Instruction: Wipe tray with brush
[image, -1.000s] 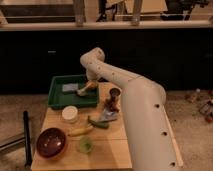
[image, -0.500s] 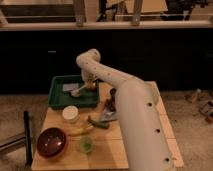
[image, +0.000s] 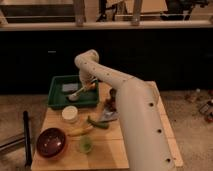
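The dark-green tray (image: 56, 101) sits at the back left of the wooden table. My gripper (image: 90, 84) reaches down over the tray's right half and is shut on the brush (image: 81, 92) by its tan-orange handle. The brush slants down to the left, and its pale head rests on the tray floor near the middle. A flat grey block (image: 69, 87) lies in the tray just left of the brush. My white arm hides the tray's far right corner.
On the wooden table (image: 55, 164) stand a dark-red bowl (image: 51, 142), a white round lid (image: 70, 114), a yellow banana-like piece (image: 80, 131), a green pepper-like piece (image: 98, 122), a small green cup (image: 85, 145) and a dark can (image: 112, 100). A black post (image: 26, 136) stands left.
My arm has swung left over the tray. The brush has moved left and down with it, its head now near the tray's middle.
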